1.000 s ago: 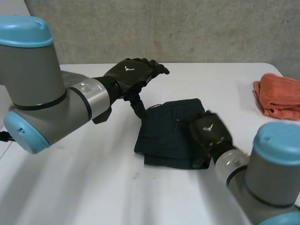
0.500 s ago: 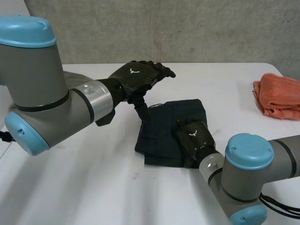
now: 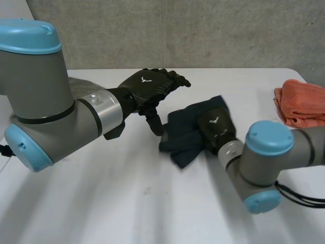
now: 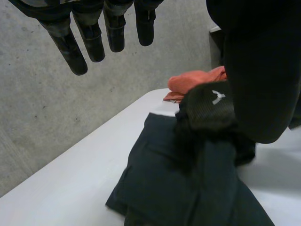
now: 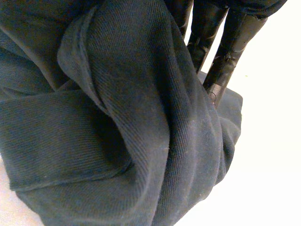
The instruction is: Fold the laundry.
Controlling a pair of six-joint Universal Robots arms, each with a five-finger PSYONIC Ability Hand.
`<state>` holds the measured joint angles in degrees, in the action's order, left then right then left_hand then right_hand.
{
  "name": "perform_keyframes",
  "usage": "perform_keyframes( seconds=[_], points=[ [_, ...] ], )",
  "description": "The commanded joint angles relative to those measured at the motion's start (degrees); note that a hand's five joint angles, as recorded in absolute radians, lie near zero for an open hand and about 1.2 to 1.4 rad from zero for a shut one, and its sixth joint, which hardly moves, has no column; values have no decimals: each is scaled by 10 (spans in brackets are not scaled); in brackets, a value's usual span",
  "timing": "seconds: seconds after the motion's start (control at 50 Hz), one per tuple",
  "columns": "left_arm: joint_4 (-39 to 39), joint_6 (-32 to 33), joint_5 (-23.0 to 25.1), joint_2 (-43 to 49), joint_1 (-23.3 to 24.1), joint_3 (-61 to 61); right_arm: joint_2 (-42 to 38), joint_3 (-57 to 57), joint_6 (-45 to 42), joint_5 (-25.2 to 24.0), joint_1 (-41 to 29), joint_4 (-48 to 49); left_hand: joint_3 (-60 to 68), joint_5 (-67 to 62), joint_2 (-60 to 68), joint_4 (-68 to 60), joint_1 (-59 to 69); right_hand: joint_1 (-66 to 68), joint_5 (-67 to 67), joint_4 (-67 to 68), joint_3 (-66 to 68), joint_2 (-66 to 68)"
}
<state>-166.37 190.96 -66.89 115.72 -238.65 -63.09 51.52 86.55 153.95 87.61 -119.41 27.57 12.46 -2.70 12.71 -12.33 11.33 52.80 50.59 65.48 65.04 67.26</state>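
A dark navy garment [image 3: 184, 137] lies bunched in the middle of the white table [image 3: 101, 203]. My right hand [image 3: 216, 127] sits on its right part with the fingers [image 5: 221, 52] curled into the cloth [image 5: 117, 117], and that side is gathered into thick folds. In the left wrist view the right hand [image 4: 209, 106] grips the garment [image 4: 188, 188] from the far side. My left hand [image 3: 147, 86] hovers open just left of the garment, fingers [image 4: 89, 37] straight and thumb pointing down near the cloth's left edge.
An orange cloth [image 3: 302, 104] lies folded at the table's right edge, also seen beyond the right hand [image 4: 197, 82]. A grey concrete wall stands behind the table. Bare white tabletop lies in front of and to the left of the garment.
My right hand has closed on the garment and drawn it along the table; the flat folded cloth is now bunched. The left hand has barely moved.
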Motion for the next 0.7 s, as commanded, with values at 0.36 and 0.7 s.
perform_keyframes(
  seconds=[0.36,0.7],
  points=[
    [0,0,-1,-2,-2,-12,-26,-255,-100,-266,270,-35,-2,5,-5,1,9,272,194,145,150,127],
    [-1,-18,-3,-1,0,-12,-186,-575,51,-313,371,-40,-2,5,-5,1,9,272,194,145,150,127]
  ],
)
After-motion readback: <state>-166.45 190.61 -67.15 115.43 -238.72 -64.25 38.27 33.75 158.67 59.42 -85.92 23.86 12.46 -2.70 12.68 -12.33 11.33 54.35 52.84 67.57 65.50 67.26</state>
